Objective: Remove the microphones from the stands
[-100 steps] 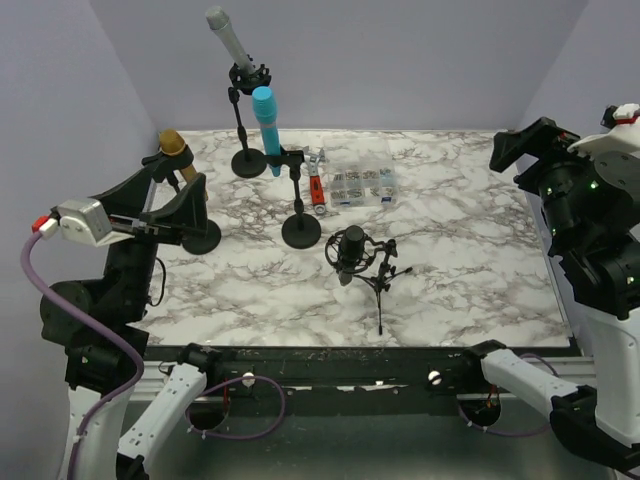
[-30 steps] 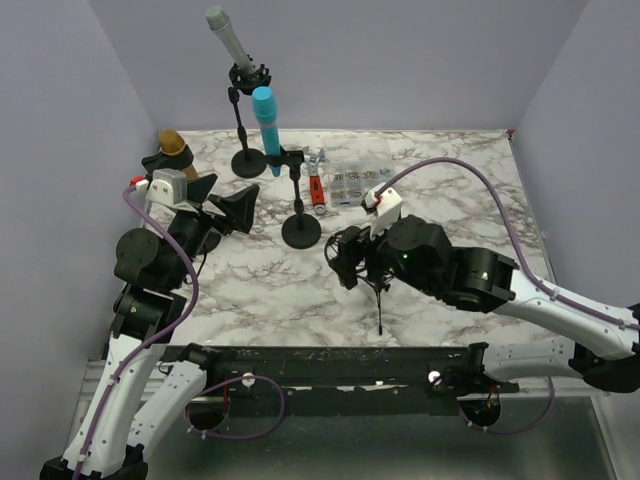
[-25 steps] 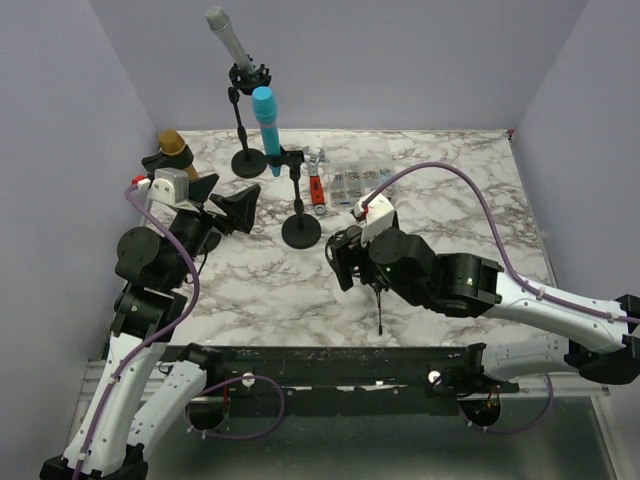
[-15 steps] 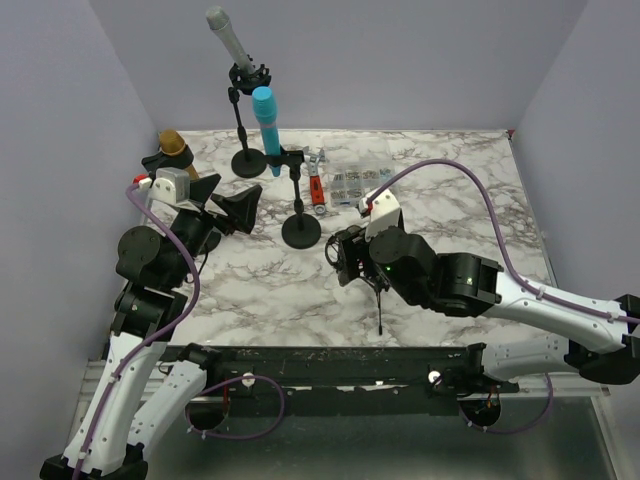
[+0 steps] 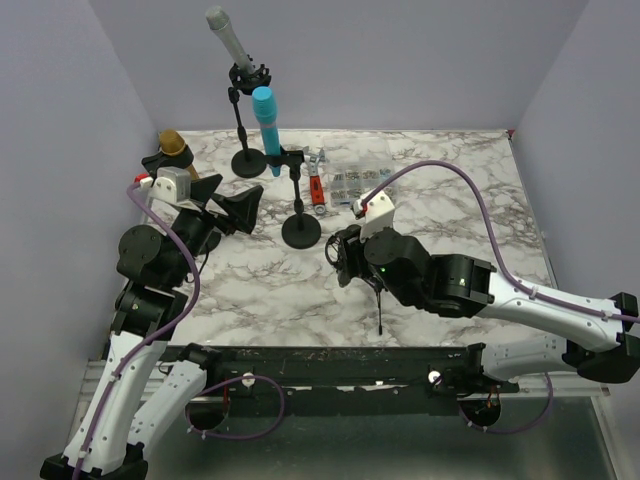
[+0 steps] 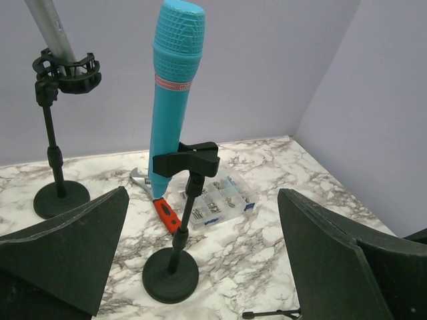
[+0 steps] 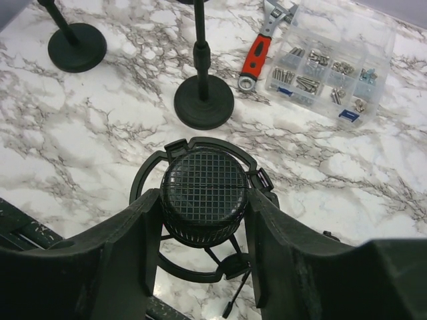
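A black microphone (image 7: 203, 181) with a mesh head sits upright in a ring-shaped shock mount (image 7: 143, 175) on a small tripod stand (image 5: 381, 305) at the table's middle. My right gripper (image 7: 203, 203) comes at it from the right side. Its two fingers press against the left and right sides of the mesh head. In the top view the microphone (image 5: 345, 252) is mostly hidden by the right gripper (image 5: 352, 258). My left gripper (image 5: 222, 200) hovers wide open at the left, pointing toward the blue microphone (image 6: 173, 73), with nothing between its fingers.
The blue microphone's clip stand has a round base (image 6: 170, 277). A grey microphone (image 5: 228, 38) on a tall stand is at the back and a gold one (image 5: 172, 145) at the far left. A red-handled wrench (image 7: 257, 57) and a clear screw box (image 7: 330, 63) lie behind the tripod.
My right gripper's jaws have come together from wide apart onto the black microphone's head. The left arm has moved lower and a little sideways.
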Robot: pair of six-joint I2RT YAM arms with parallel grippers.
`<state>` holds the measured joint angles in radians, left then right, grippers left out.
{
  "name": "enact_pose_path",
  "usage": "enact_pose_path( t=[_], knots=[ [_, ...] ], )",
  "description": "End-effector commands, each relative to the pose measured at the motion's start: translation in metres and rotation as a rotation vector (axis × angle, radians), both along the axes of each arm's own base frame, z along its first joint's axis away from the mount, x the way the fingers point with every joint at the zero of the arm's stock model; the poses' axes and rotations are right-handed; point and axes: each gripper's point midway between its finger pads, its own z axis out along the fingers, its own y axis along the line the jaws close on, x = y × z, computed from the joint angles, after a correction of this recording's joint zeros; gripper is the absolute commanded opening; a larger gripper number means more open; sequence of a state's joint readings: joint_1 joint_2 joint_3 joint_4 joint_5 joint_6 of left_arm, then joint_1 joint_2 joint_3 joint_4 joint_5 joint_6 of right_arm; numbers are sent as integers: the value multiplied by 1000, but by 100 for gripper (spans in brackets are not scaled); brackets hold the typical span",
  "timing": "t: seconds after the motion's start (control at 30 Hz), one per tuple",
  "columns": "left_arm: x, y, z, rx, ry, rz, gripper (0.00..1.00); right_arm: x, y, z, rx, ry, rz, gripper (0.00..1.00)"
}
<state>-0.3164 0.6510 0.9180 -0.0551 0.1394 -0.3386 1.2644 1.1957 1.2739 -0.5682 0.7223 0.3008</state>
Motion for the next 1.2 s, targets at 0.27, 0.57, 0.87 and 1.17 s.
enact_pose_path(
  t=[0.27, 0.57, 0.87, 1.17],
  knots=[
    [-2, -9, 2, -6, 9, -47, 96, 7, -2, 20, 2, -54, -32, 32],
    [-4, -9, 2, -9, 13, -51, 96, 8, -6, 59, 50, -104, -32, 22],
    [-1, -9, 0, -9, 22, -50, 96, 9, -21, 99, 74, -155, -49, 11],
    [-4, -9, 1, -24, 23, -52, 95, 3, -50, 146, 140, -210, -54, 4]
  ],
)
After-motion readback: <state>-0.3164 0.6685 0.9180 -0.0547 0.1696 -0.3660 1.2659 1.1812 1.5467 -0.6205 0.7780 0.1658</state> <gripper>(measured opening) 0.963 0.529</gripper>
